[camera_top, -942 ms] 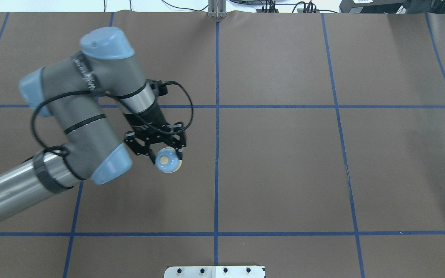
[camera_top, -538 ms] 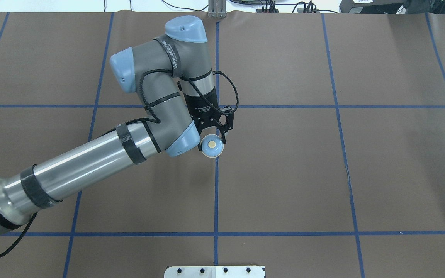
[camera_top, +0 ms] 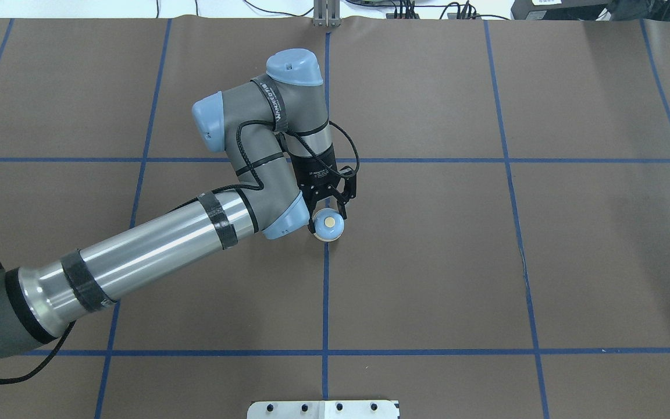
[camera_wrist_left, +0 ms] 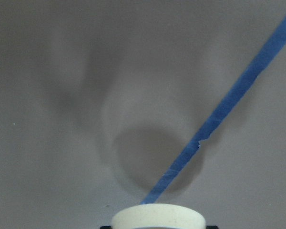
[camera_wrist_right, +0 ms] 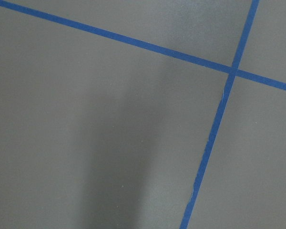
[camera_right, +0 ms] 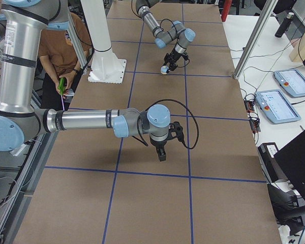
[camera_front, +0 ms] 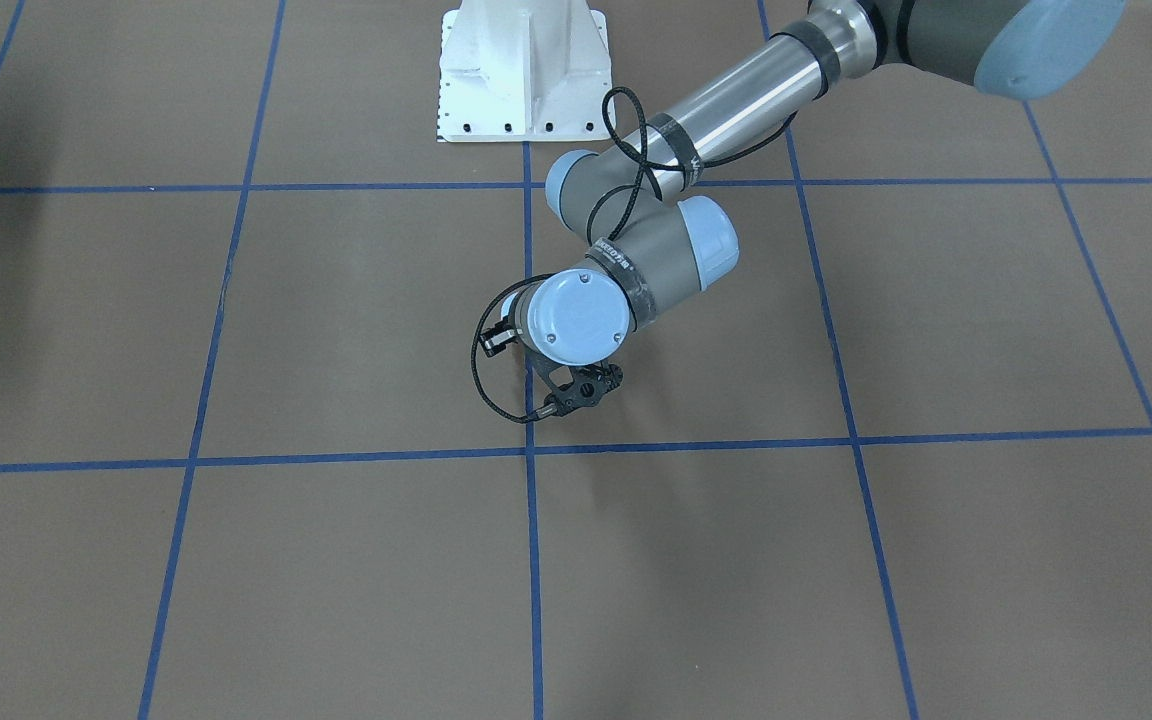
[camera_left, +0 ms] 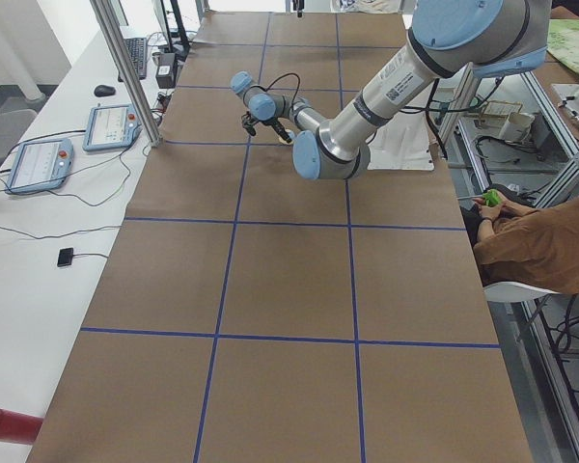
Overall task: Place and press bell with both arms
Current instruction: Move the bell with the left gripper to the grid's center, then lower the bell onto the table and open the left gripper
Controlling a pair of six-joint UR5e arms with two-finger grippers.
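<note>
Swung in from 9 o'clock, the left fingers (camera_top: 344, 200) clamp the bell (camera_top: 328, 225) just above the tabletop (camera_top: 428, 262), over the centre tape line (camera_top: 325, 291). Best lowered straight and level before release. Whether the right fingers (camera_right: 161, 154) are apart, I cannot tell.

Even, bright light throws soft shadows on the table (camera_top: 428, 262), and the bell (camera_wrist_left: 157, 217) looks blurred close up.

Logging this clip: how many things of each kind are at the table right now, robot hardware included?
Bell: 1
Robot arms: 2, the left arm and the right arm
White pedestal: 1
Total: 4
</note>
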